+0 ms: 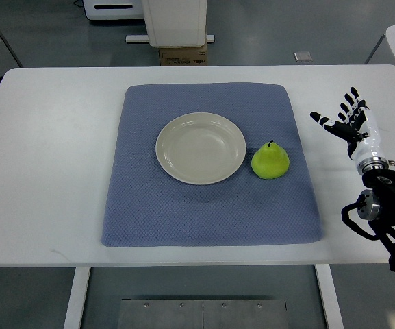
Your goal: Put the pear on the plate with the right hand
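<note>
A green pear (270,161) stands upright on the blue mat (211,212), just right of the white plate (200,148). The plate sits near the mat's middle and holds nothing. My right hand (344,118) hovers over the bare white table to the right of the mat, well apart from the pear, with its fingers spread and holding nothing. Its forearm comes in from the lower right edge. The left arm does not show.
The white table (46,157) spreads around the mat on all sides. Beyond its far edge stand a white machine base (175,20) and a cardboard box (182,55) on the floor.
</note>
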{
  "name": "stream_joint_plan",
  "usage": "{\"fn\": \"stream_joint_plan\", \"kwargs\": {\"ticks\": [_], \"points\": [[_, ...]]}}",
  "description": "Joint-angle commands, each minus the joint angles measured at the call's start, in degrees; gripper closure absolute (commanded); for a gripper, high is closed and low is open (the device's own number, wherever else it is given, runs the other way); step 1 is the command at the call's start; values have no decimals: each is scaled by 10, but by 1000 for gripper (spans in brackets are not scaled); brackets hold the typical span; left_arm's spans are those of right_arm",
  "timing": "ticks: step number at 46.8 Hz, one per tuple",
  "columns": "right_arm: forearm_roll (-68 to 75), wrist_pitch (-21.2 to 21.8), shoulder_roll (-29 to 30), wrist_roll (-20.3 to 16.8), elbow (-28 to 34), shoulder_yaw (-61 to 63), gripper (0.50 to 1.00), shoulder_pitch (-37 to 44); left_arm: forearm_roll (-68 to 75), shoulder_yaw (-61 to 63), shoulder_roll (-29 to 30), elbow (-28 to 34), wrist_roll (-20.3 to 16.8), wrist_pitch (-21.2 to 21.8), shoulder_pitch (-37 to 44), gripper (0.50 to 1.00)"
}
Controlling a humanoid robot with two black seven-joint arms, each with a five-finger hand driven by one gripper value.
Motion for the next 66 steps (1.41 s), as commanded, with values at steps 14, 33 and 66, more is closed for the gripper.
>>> {"fn": "stream_joint_plan", "kwargs": {"ticks": [14,33,66], "points": [[0,0,-2,-2,0,1,500,7,0,-1,0,0,-1,-1,-6,500],[0,-1,-12,0,0,1,500,7,0,0,0,0,-1,-4,6,500],[0,4,-19,-3,2,-6,500,8,0,0,0,0,-1,-4,6,500]]}}
